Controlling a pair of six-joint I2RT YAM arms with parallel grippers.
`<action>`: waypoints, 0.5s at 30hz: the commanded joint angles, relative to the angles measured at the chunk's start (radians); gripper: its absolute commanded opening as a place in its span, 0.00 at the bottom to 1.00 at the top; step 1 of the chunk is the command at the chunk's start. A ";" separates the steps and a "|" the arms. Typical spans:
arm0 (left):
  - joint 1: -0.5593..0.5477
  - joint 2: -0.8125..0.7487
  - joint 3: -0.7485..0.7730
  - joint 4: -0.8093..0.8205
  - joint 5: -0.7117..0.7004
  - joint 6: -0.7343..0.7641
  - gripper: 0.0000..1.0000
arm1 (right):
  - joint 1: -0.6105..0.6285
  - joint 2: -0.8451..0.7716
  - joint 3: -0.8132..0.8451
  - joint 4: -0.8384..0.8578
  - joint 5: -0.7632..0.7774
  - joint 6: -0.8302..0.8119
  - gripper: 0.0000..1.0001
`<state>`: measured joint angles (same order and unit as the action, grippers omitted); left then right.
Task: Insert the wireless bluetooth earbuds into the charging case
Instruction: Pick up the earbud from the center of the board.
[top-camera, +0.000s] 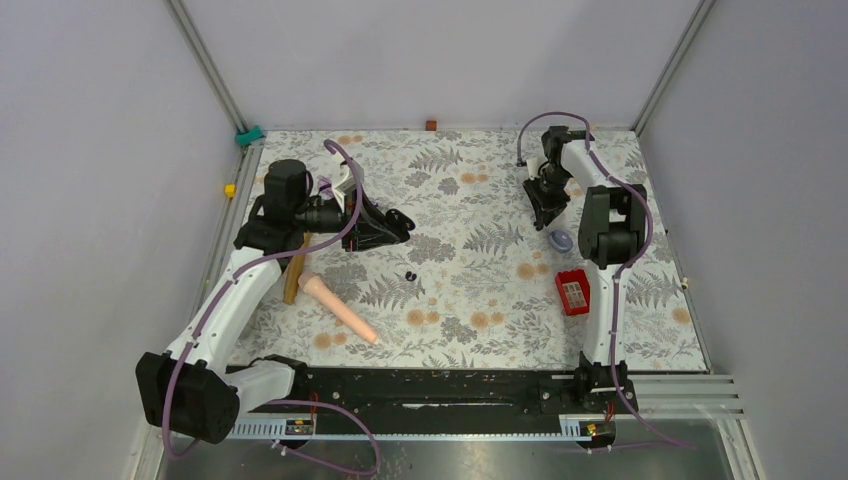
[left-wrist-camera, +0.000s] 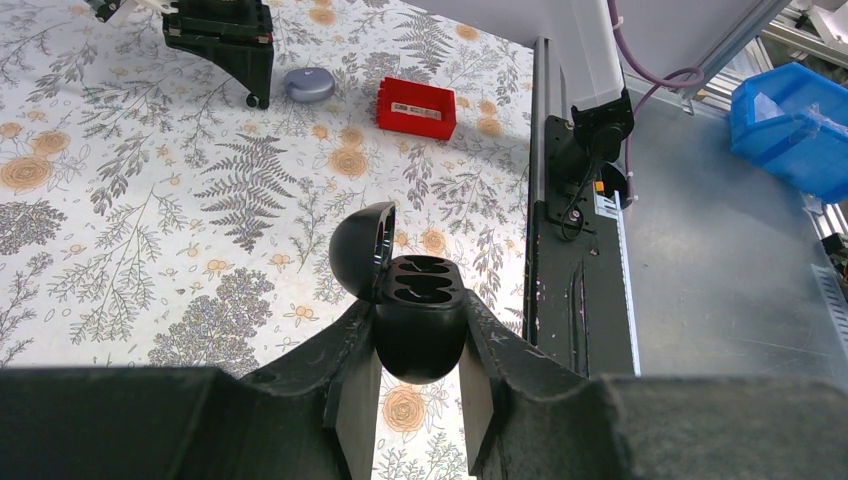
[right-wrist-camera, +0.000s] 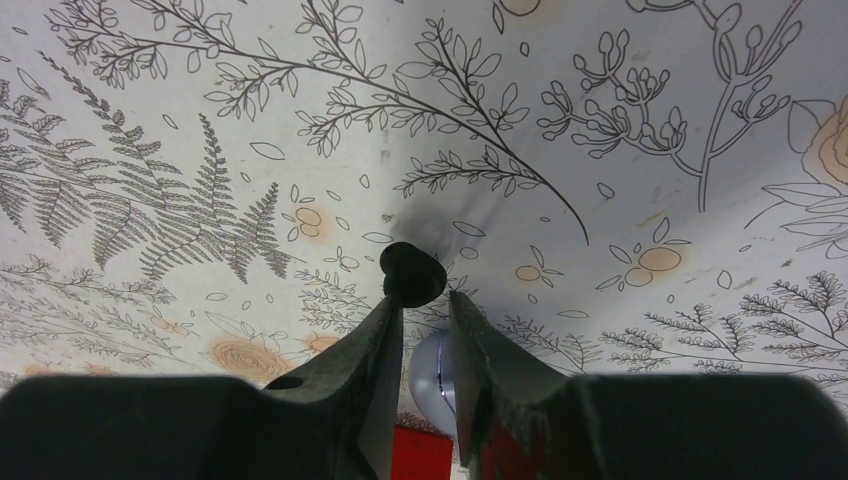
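Observation:
My left gripper (top-camera: 392, 224) (left-wrist-camera: 420, 335) is shut on a black charging case (left-wrist-camera: 420, 320), held above the table. Its lid (left-wrist-camera: 360, 250) is hinged open to the left and its slots look empty. My right gripper (top-camera: 548, 208) (right-wrist-camera: 425, 295) points down at the back right and has a small glossy black earbud (right-wrist-camera: 412, 272) between its still open fingertips, just above the cloth. Another tiny black earbud (top-camera: 410, 276) lies on the cloth near the middle. No purple buds show.
A closed grey-purple case (top-camera: 561, 240) (left-wrist-camera: 308, 84) lies below the right gripper, with a red box (top-camera: 572, 292) (left-wrist-camera: 416, 107) nearer the front. A pink microphone (top-camera: 338, 308) and a wooden stick (top-camera: 295, 268) lie at the left front.

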<state>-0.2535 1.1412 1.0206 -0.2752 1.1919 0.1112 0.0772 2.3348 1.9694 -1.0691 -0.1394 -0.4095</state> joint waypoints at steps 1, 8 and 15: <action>-0.007 0.003 0.007 0.047 -0.008 0.010 0.04 | 0.012 0.032 0.045 -0.048 0.034 -0.028 0.31; -0.009 0.002 0.006 0.047 -0.011 0.012 0.04 | 0.016 0.037 0.037 -0.048 0.031 -0.055 0.32; -0.009 0.006 0.006 0.047 -0.015 0.013 0.04 | 0.021 0.038 0.037 -0.060 0.023 -0.107 0.34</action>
<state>-0.2600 1.1473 1.0206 -0.2752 1.1839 0.1116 0.0849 2.3444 1.9839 -1.0969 -0.1318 -0.4660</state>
